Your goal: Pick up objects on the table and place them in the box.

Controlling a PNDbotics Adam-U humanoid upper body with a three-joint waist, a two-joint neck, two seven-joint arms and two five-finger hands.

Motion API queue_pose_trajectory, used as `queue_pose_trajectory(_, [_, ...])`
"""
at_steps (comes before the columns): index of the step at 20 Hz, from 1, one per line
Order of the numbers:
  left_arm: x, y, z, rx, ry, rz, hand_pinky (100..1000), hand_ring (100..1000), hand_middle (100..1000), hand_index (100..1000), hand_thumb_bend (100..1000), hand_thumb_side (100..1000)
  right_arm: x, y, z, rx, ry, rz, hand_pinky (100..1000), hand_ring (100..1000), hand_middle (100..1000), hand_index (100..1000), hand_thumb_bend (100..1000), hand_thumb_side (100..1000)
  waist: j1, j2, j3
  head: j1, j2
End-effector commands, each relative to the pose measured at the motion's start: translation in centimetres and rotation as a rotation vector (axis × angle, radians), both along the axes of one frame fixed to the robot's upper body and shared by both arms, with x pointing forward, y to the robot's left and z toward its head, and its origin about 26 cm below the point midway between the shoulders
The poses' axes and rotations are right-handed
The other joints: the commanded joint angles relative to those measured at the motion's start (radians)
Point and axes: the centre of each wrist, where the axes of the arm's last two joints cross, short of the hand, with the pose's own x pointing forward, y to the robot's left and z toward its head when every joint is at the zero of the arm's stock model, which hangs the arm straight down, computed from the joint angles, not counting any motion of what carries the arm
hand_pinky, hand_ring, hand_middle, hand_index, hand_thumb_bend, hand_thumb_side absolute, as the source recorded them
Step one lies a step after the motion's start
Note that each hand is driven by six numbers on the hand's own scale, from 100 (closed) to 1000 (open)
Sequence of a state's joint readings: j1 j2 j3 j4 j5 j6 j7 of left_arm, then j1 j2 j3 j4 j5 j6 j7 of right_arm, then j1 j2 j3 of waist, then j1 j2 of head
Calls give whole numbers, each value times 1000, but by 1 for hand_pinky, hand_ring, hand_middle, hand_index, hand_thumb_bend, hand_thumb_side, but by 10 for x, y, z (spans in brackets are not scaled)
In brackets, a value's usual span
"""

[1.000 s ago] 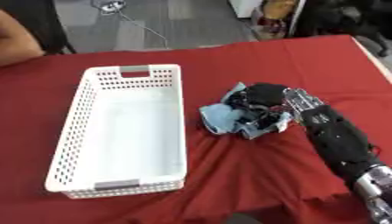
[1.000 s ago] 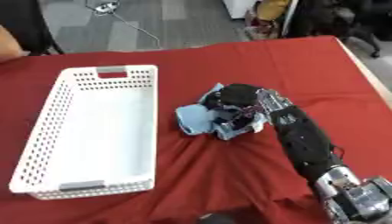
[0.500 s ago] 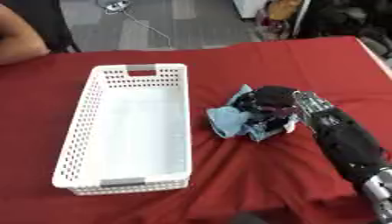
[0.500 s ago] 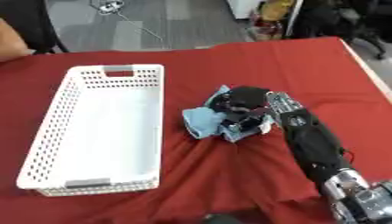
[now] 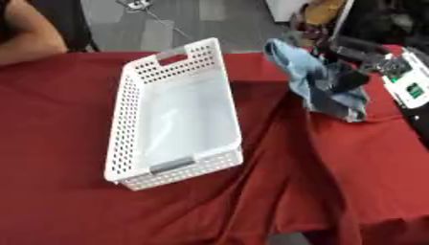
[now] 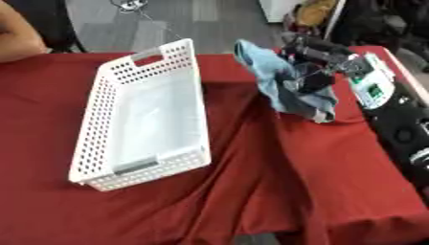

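My right hand is shut on a bundle of blue denim cloth, which hangs lifted off the red table to the right of the basket. The cloth's light blue upper fold rises above the fingers and a darker part dangles below. The white perforated basket lies slanted on the red tablecloth, and nothing shows inside it. The arm comes in from the right edge. My left hand shows in neither view.
The red tablecloth is rucked into long folds under and in front of the cloth. A person's arm rests at the far left edge. A grey floor with a cable lies beyond the table.
The denim cloth has been lifted off the table in my right hand. The whole picture has shifted and tilted, so the camera has moved.
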State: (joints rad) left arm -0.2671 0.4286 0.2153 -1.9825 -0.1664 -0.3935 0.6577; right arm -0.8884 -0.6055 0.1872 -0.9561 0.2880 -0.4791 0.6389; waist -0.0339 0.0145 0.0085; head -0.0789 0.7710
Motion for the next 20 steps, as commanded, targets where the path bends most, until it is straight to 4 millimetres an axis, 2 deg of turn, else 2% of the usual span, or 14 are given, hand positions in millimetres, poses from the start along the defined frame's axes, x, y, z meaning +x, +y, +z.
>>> queue_pose_trajectory(1, [-3, 1, 10, 32, -22, 7, 299, 306, 476, 659, 165, 690, -5, -10, 38, -190, -39, 247, 100, 100, 158, 253, 100, 156, 0, -14, -2, 10, -1])
queue_pose_trajectory(5, [-3, 1, 10, 34, -20, 6, 298, 306, 476, 659, 165, 690, -6, -5, 42, -171, -52, 260, 100, 100, 159, 255, 100, 152, 0, -13, -1, 11, -1])
queue_pose_trajectory(7, [-3, 1, 10, 34, -18, 4, 298, 306, 477, 659, 162, 692, -6, 5, 44, -145, -68, 295, 100, 100, 159, 257, 100, 147, 2, -13, -1, 10, -1])
queue_pose_trajectory(14, [-2, -1, 10, 34, -13, -9, 297, 306, 477, 659, 159, 692, -4, 61, 55, -85, -147, 447, 100, 100, 171, 260, 100, 152, 6, -12, 7, -13, -1])
queue_pose_trajectory(20, [-1, -4, 10, 32, -14, -26, 297, 306, 477, 658, 159, 693, -2, 108, 55, -58, -203, 554, 100, 100, 183, 264, 100, 160, 8, -10, 19, -35, -1])
